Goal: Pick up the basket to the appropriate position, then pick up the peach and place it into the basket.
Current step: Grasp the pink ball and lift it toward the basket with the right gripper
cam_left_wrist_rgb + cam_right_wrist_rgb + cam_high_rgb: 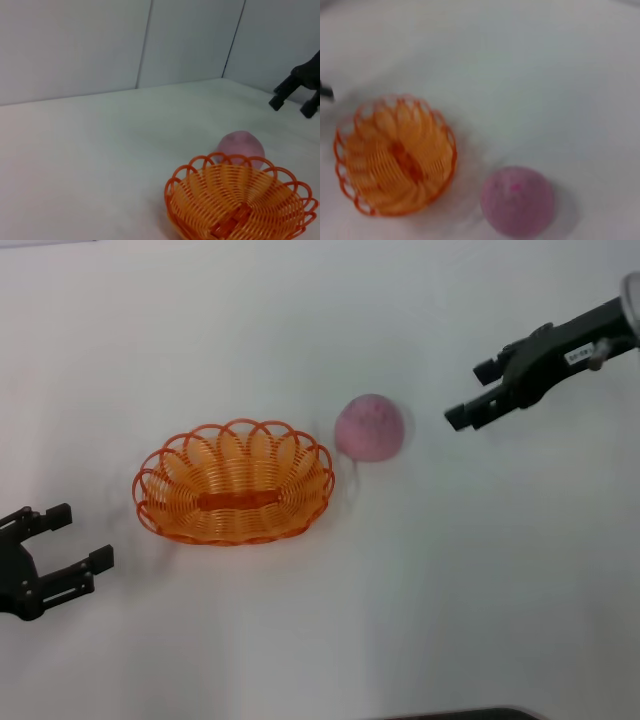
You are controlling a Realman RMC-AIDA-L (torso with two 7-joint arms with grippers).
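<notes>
It looks like a robot test room: a plain white surface (pixel 300 640) with bare grey wall panels (pixel 75 45) on the far side.

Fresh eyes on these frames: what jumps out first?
The orange basket sits left of centre on the white table, empty, with the pink peach just off its right end. The open right gripper hangs right of the peach; the open left gripper waits left of the basket.
</notes>
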